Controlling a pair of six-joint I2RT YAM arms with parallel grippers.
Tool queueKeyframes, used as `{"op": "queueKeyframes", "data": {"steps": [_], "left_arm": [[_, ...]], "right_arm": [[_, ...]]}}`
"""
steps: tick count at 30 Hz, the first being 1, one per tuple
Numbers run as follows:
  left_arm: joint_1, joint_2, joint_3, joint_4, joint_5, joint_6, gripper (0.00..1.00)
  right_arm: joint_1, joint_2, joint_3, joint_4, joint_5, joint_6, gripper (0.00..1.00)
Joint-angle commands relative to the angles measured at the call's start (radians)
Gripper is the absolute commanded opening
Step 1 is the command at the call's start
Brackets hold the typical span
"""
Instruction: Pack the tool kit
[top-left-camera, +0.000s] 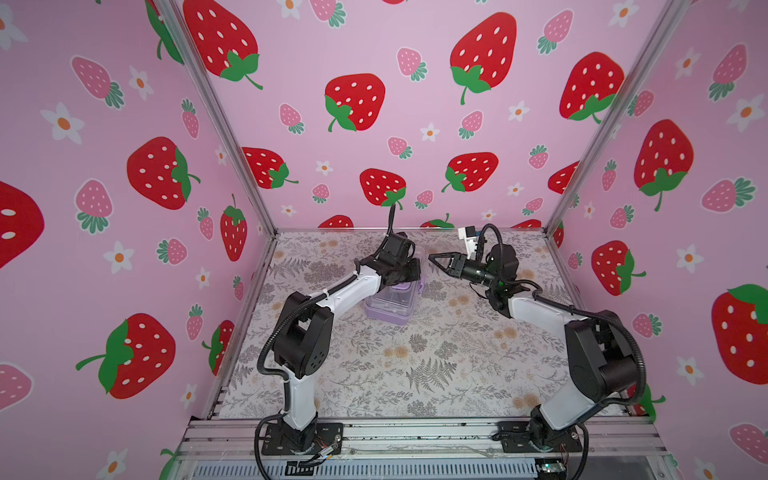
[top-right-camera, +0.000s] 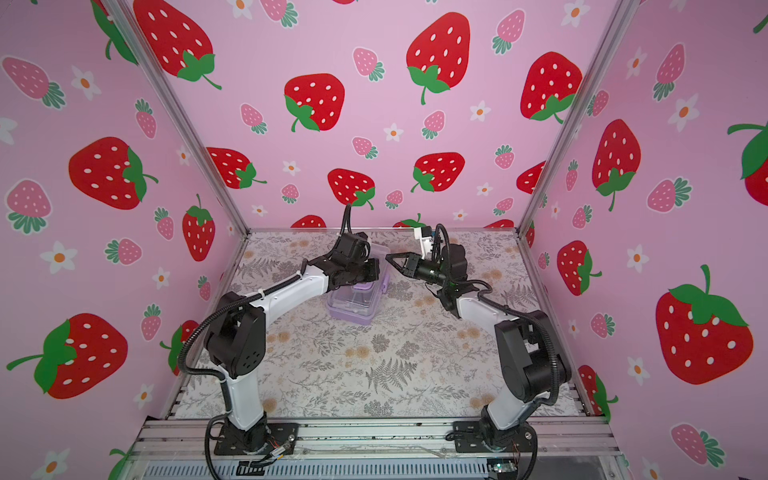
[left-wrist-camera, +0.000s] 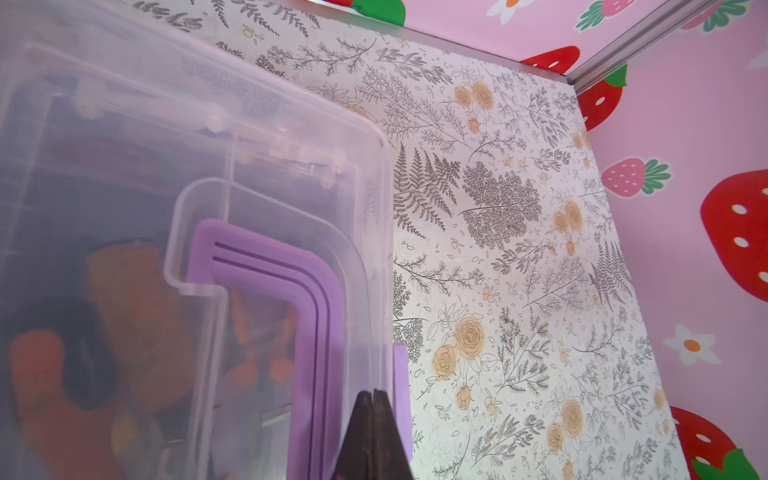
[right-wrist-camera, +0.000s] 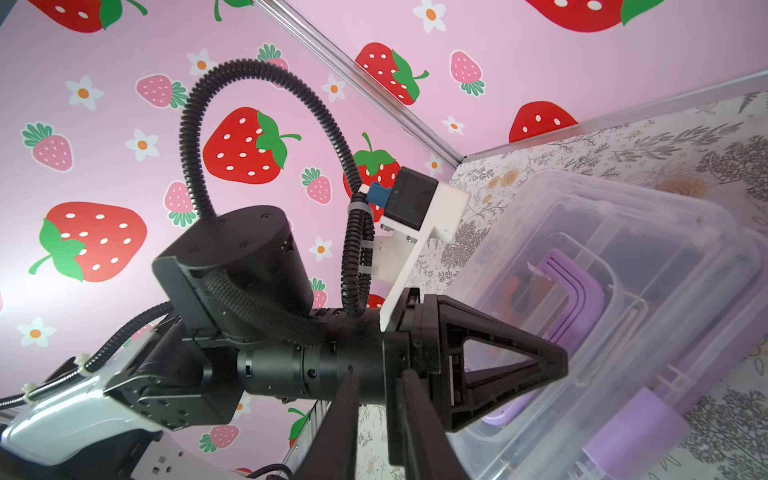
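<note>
The tool kit (top-left-camera: 388, 307) (top-right-camera: 353, 307) lies on the table left of centre, a lilac base under a clear lid. Its purple handle (left-wrist-camera: 307, 299) (right-wrist-camera: 582, 299) lies flat in the lid's recess. Blurred orange-handled tools show through the lid (left-wrist-camera: 137, 291). My left gripper (left-wrist-camera: 374, 392) (right-wrist-camera: 559, 359) (top-left-camera: 409, 272) is shut with nothing in it, its tip on the lid's edge by the purple side latch (left-wrist-camera: 402, 399). My right gripper (top-left-camera: 432, 257) (top-right-camera: 388, 257) hovers beside the kit's far right side and points at the left gripper. Its jaws stand a narrow gap apart, empty (right-wrist-camera: 380, 374).
The floral table mat (top-left-camera: 415, 365) runs to the strawberry-print walls on three sides, with aluminium posts (top-left-camera: 582, 166) in the back corners. A metal rail (top-left-camera: 415, 432) carrying both arm bases bounds the front. The purple latch (right-wrist-camera: 640, 424) sits on the kit's side wall.
</note>
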Motion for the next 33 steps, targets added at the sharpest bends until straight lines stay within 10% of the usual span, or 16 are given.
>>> {"op": "queueKeyframes", "data": {"steps": [1,33], "left_arm": [[-0.003,0.093,-0.103,-0.292,0.045,0.006,0.0],[0.041,0.052,-0.144,-0.27,0.088,-0.001,0.0]], "right_arm": [[-0.007,0.036,-0.048,-0.055,0.01,-0.053,0.24],[-0.008,0.465,0.003,0.443,-0.11,0.259,0.56]]}}
